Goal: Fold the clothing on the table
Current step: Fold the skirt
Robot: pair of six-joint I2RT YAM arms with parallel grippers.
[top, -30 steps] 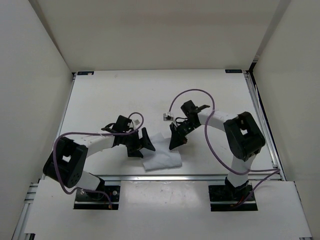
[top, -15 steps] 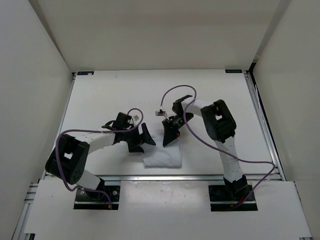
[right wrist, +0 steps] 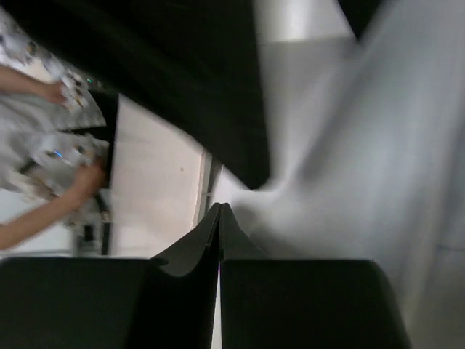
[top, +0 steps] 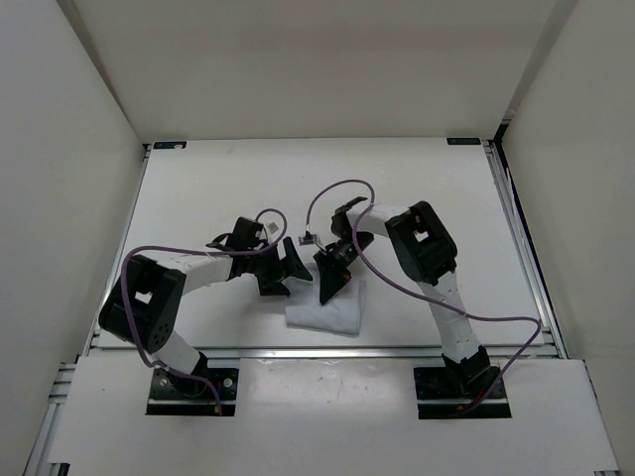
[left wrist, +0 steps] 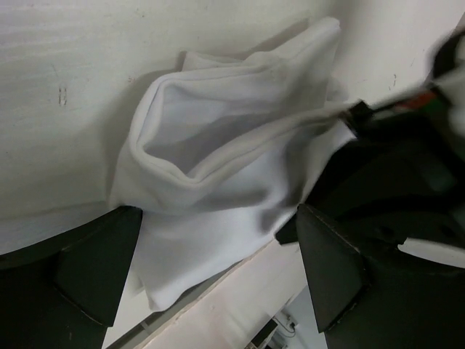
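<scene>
the cloth (top: 325, 312) lies rumpled at the middle of the table's (top: 198, 198) front edge, one layer raised into a loose pocket (clearest from the left wrist). the left gripper (top: 289, 272) is spread wide and empty just left of the cloth; the right gripper (top: 329, 289) is closed tight at its top fold, and whether it pinches a layer cannot be told. judged partway: a rough fold exists, while flattening and squaring remain.
</scene>
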